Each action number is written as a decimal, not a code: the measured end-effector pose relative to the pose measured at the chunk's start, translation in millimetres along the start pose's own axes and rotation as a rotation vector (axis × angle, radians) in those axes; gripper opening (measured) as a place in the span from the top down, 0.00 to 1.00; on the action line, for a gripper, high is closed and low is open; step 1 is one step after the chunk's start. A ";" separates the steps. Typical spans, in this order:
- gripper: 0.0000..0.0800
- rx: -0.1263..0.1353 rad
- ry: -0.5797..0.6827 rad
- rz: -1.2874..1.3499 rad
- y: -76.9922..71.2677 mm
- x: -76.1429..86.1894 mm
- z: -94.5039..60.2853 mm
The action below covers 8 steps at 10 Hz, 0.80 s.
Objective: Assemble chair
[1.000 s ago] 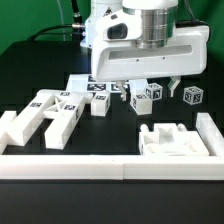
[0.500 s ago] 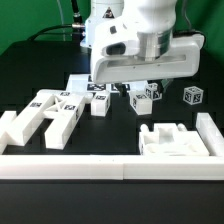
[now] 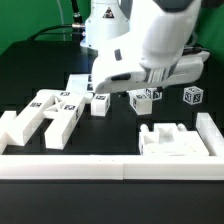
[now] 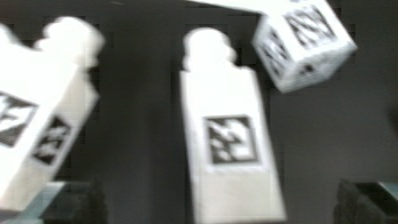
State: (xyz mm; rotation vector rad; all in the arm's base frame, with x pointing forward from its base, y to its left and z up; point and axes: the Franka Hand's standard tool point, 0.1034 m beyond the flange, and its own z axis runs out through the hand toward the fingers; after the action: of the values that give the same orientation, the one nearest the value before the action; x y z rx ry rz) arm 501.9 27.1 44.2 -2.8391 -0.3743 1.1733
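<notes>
the chair parts lie loose across the black worktop (image 3: 120,127), nothing joined yet. in the wrist view a white bar (image 4: 228,130) with a rounded peg at one end and a black-and-white tag on its face lies flat on the dark surface, right between the fingers (image 4: 68,203) of the hand (image 4: 222,205). those fingers stand spread wide, one to each side of the bar and clear of it: released, grasping nothing. just beside the bar lies a second pegged part (image 4: 45,110), tagged too, and off past the bar's peg end sits a tagged cube (image 4: 302,40), tilted in that view. over to the exterior view, where the arm (image 3: 160,40) leans across the middle of the worktop and hides much of what lies under it. at the exterior view's left a cluster of chunky bars (image 3: 50,112) lies together, with a small block (image 3: 100,103) near it. a middle cube (image 3: 147,97) shows at the arm's lower edge, and a far cube (image 3: 192,96) stands toward the exterior view's right, well apart from the cluster. nearer the camera a notched plate (image 3: 170,138) lies flat. the long border rails (image 3: 100,166) run along the front and sides, and the marker board (image 3: 82,84) peeks out behind the small block.
</notes>
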 end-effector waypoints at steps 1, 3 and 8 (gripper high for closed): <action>0.19 -0.007 -0.059 -0.051 -4.3 1.6 -3.2; 0.19 -0.002 -0.066 -0.049 -4.2 6.6 -2.4; 0.19 0.003 -0.101 -0.046 -4.4 5.3 5.6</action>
State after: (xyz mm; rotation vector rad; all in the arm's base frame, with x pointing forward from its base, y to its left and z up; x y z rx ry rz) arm 500.6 32.4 37.2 -2.7605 -0.4399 1.3098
